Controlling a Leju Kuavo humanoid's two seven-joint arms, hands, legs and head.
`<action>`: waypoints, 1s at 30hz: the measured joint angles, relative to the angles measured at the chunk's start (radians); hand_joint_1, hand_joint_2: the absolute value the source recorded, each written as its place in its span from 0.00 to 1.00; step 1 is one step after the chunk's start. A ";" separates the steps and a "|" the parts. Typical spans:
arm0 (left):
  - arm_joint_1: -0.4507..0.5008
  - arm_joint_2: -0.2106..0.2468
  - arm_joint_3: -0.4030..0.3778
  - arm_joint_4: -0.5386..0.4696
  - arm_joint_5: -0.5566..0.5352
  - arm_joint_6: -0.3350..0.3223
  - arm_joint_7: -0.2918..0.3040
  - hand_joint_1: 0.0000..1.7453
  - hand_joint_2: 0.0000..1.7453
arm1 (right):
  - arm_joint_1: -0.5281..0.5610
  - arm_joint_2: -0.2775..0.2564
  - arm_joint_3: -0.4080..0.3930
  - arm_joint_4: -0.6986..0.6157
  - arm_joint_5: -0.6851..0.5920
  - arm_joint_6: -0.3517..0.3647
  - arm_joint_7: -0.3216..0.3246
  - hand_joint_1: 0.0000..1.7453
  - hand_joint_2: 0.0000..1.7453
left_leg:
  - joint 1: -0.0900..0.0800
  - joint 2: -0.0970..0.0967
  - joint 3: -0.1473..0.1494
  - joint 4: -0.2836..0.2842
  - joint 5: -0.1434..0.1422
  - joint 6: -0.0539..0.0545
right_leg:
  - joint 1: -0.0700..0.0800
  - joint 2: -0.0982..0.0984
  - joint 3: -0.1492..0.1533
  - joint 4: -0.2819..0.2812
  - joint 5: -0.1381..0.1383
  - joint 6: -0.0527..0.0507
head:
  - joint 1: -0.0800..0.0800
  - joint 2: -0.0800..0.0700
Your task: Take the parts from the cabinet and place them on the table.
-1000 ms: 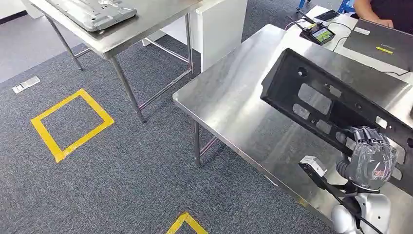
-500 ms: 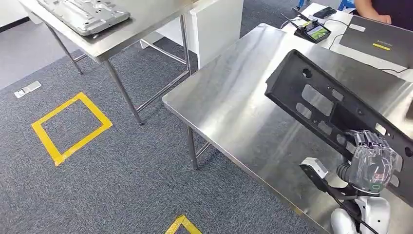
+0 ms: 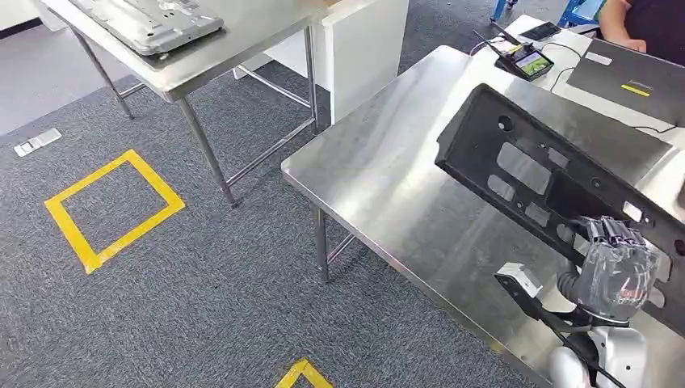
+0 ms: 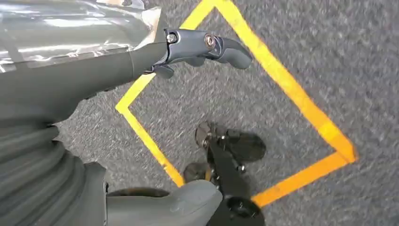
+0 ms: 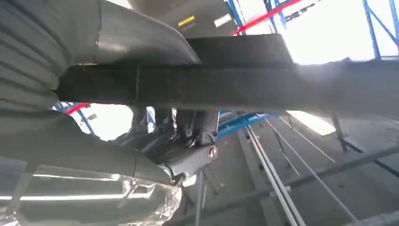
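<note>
Here, the right hand [image 3: 618, 271] grips a black perforated panel [image 3: 533, 174] above the steel worktop [image 3: 388, 178].
The panel tilts over the worktop's right side; the left hand [image 4: 141, 61] hangs empty, fingers apart, over the carpet.

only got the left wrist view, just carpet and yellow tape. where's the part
Observer: The head view shows the right hand holding the black part above the steel table, tilted, not set down.
Operator: anything on that table already
Observer: Bare steel under the part; beyond its far edge a laptop sits on a white desk, with a person seated there.
Operator: left hand carrying anything
Observer: No. The left hand holds nothing and hangs over the yellow tape square on the carpet.
</note>
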 joint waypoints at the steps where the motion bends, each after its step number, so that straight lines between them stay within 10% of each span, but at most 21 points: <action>1: 0.000 0.000 0.000 0.000 -0.002 -0.001 0.000 0.00 1.00 | 0.004 0.002 0.001 0.000 -0.006 0.003 0.000 1.00 1.00 | 0.000 0.002 -0.001 0.001 0.000 0.000 | 0.000 0.000 -0.034 0.065 -0.016 0.004 | 0.000 0.000; 3: 0.001 0.000 0.000 0.000 -0.003 -0.001 0.000 0.00 1.00 | 0.005 0.002 0.000 0.000 -0.017 0.010 0.000 1.00 1.00 | 0.000 0.005 0.000 0.002 -0.001 0.000 | -0.001 -0.001 -0.024 0.035 0.015 0.023 | 0.001 0.000; 5: 0.001 -0.003 0.000 0.000 -0.004 -0.003 0.000 0.00 1.00 | 0.003 0.002 0.000 -0.001 -0.024 0.013 0.000 1.00 1.00 | 0.001 0.012 0.001 0.008 -0.007 -0.007 | -0.009 -0.015 0.059 -0.134 0.089 0.048 | 0.001 0.000; 6: 0.001 -0.003 0.000 0.000 -0.004 -0.003 0.000 0.00 1.00 | 0.000 0.003 0.000 -0.001 -0.027 0.014 -0.001 1.00 1.00 | -0.001 0.016 0.001 0.016 -0.013 -0.014 | -0.010 -0.053 0.098 -0.217 0.111 0.050 | 0.003 0.000; 11: 0.001 -0.003 0.000 0.000 -0.005 -0.005 0.000 0.00 1.00 | -0.008 0.009 0.000 -0.004 -0.042 0.023 -0.007 1.00 1.00 | -0.003 0.046 0.000 0.029 -0.029 -0.029 | -0.008 -0.012 0.102 -0.227 0.121 0.009 | 0.001 0.000; 14: 0.001 -0.005 0.000 0.000 -0.006 -0.008 -0.001 0.00 1.00 | -0.018 0.011 0.001 -0.005 -0.044 0.031 -0.008 1.00 1.00 | 0.011 0.008 -0.052 0.156 -0.114 -0.053 | -0.010 0.009 0.104 -0.227 0.124 -0.004 | -0.005 0.000; 17: 0.002 -0.005 0.001 0.000 -0.006 -0.008 -0.001 0.00 1.00 | -0.022 0.012 0.001 -0.003 -0.044 0.031 -0.011 1.00 1.00 | 0.020 0.006 -0.138 0.326 -0.171 -0.061 | -0.006 0.034 0.103 -0.227 0.124 -0.004 | -0.005 0.000; 22: 0.002 -0.005 0.001 0.000 -0.006 -0.008 -0.001 0.00 1.00 | -0.022 0.012 0.001 -0.003 -0.044 0.031 -0.011 1.00 1.00 | 0.021 0.006 -0.139 0.327 -0.169 -0.061 | -0.006 0.035 0.103 -0.227 0.124 -0.004 | -0.005 0.000; 24: 0.002 -0.005 0.001 0.000 -0.006 -0.008 -0.001 0.00 1.00 | -0.023 0.013 0.001 -0.003 -0.044 0.031 -0.012 1.00 1.00 | 0.022 0.000 -0.111 0.259 -0.111 -0.057 | -0.007 0.054 0.106 -0.227 0.124 -0.004 | -0.006 0.000; 25: 0.002 -0.005 0.001 0.000 -0.006 -0.008 -0.001 0.00 1.00 | -0.039 0.015 0.001 -0.003 -0.044 0.031 -0.014 1.00 1.00 | 0.023 -0.088 -0.003 0.032 -0.029 -0.045 | -0.007 0.095 0.102 -0.227 0.126 0.002 | -0.005 0.000; 27: -0.001 -0.004 0.001 0.000 -0.006 -0.005 0.000 0.00 1.00 | -0.038 0.016 0.001 -0.003 -0.044 0.031 -0.016 1.00 1.00 | 0.007 -0.055 0.003 0.022 -0.022 -0.027 | -0.019 0.127 0.091 -0.239 0.137 0.029 | -0.006 0.000; 30: -0.002 -0.005 0.001 0.000 -0.007 -0.005 0.000 0.00 1.00 | -0.042 0.017 0.000 0.000 -0.044 0.031 -0.017 1.00 1.00 | 0.010 -0.013 0.018 -0.013 -0.004 -0.007 | -0.005 0.021 0.043 -0.147 0.084 0.015 | 0.004 0.000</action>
